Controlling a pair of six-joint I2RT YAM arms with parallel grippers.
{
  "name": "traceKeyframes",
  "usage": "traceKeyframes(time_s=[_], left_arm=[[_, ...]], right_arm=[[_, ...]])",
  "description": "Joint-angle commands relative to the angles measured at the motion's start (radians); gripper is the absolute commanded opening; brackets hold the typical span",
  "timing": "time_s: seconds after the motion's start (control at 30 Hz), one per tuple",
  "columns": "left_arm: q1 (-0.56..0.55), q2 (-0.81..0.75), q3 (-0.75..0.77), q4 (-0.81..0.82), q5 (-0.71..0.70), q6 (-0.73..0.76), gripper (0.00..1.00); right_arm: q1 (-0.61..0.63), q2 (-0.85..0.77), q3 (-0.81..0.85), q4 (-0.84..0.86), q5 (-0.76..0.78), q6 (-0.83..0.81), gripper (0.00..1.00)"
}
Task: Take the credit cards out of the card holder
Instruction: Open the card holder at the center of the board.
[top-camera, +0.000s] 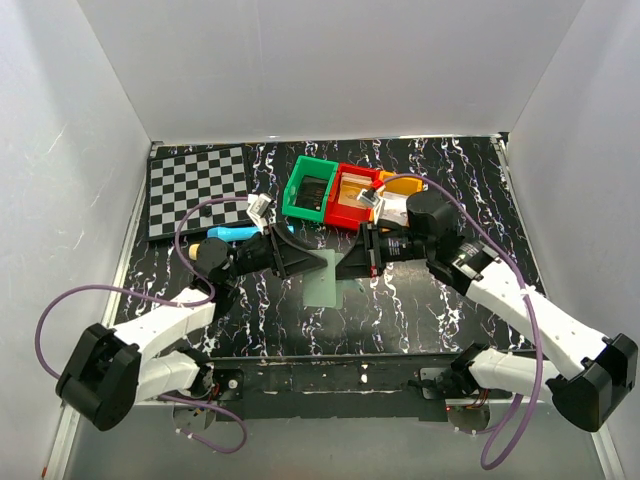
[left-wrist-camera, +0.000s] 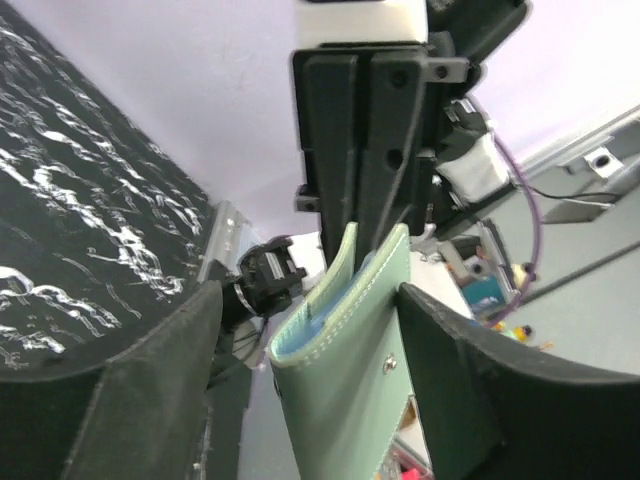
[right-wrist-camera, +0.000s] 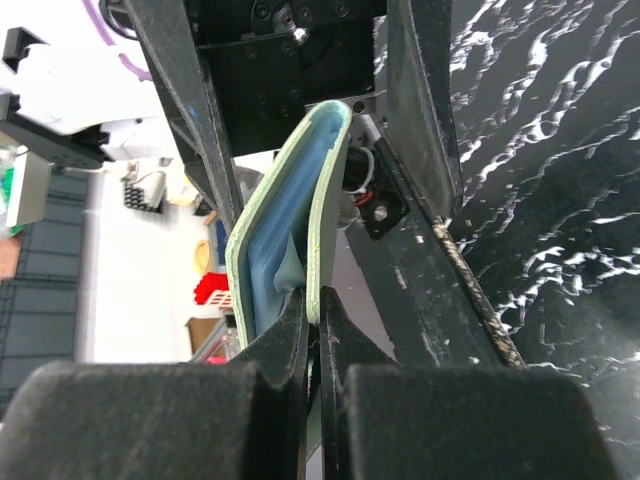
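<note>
At centre, right claw (right-wrist-camera: 318, 312) clamping card holder (right-wrist-camera: 285, 210)

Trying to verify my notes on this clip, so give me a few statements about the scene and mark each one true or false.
1. The right gripper is clamped on an edge of the wallet. True.
2. The left gripper is squeezed shut on the wallet. False: its fingers stand wide apart, one on each side of it.
3. The wallet lies flat on the table. False: it is held up between the two grippers.
4. A checkerboard lies at the far left of the table. True.
5. The green bin stands to the right of the red bin. False: it stands to the left of it.
</note>
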Motion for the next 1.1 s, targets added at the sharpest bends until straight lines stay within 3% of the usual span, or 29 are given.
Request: traceKeyframes(time_s=[0.0,0.03,0.07,0.13,0.27,0.47,0.73,1.07], left_arm=[[-0.004,-0.106,0.040,-0.304,-0.166,0.139,0.76],[-0.004,-0.129,0.043,-0.381,-0.209,0.163,0.79],[-0.004,-0.149,0.043,-0.445,-0.257,0.182,0.91],[-0.004,-0.181,0.035,-0.524,-0.335,0.200,0.98],[-0.004,-0.197,0.034,-0.550,-0.369,0.183,0.98],[-0.004,-0.123,0.057,-0.504,-0.294,0.114,0.98],[-0.027,-0.059,0.071,-0.451,-0.218,0.097,0.98],[-0.058,-0.079,0.058,-0.469,-0.230,0.117,0.96]], right_arm=[[0.007,-0.005,0.152,-0.240,0.106,-0.152,0.01],[0.009,0.005,0.186,-0.312,0.143,-0.189,0.01],[0.009,0.016,0.210,-0.365,0.181,-0.210,0.01],[0.011,0.032,0.262,-0.475,0.265,-0.253,0.01],[0.015,0.056,0.292,-0.546,0.332,-0.275,0.01],[0.024,0.078,0.298,-0.575,0.390,-0.264,0.01],[0.024,0.076,0.280,-0.563,0.398,-0.240,0.01],[0.024,0.072,0.258,-0.534,0.396,-0.217,0.01]])
